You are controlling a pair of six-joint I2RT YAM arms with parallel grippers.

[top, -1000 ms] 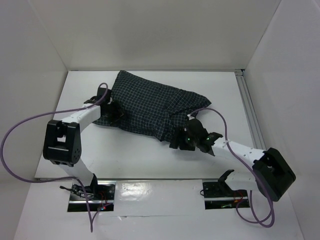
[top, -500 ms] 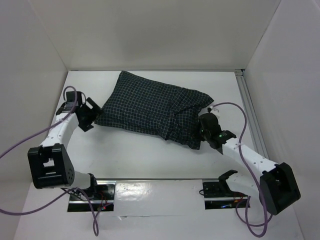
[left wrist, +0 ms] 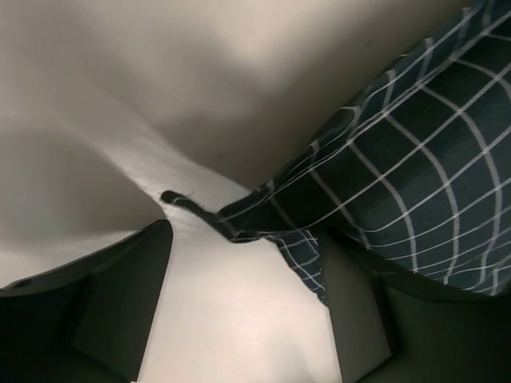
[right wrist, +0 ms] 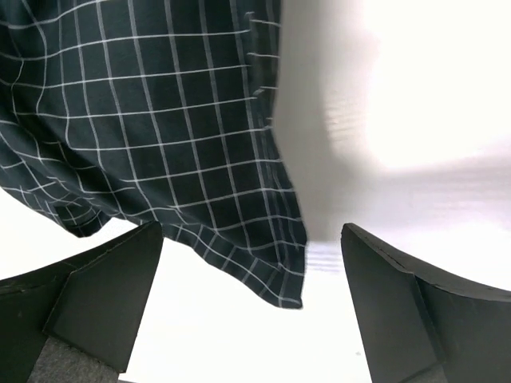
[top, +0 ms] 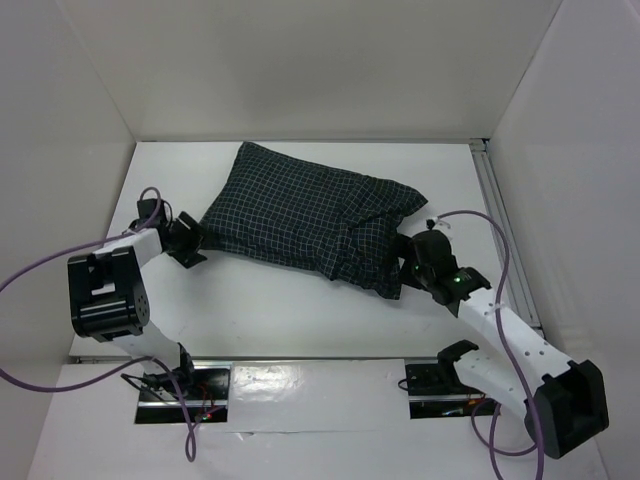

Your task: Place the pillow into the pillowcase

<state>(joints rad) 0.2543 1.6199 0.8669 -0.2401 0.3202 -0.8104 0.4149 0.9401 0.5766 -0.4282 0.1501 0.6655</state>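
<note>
1. Top external view: the pillowcase is seen lying plump on the surface, toward the far side between the two arms. No cream cloth is shown anywhere, so the pillow is judged to be wholly inside.
2. The left gripper is held open at the case's left corner. In the left wrist view a tip of checked cloth lies between the spread fingers, unclamped.
3. The right gripper is likewise open at the case's near right edge, with a loose edge of cloth between its fingers in the right wrist view.
4. Should either gripper be closed or drawn away carelessly, loose cloth could be caught and the case dragged or lifted.
5. Which end is the mouth cannot be told. If that end were tugged, the pillow could be worked partly out.
</note>
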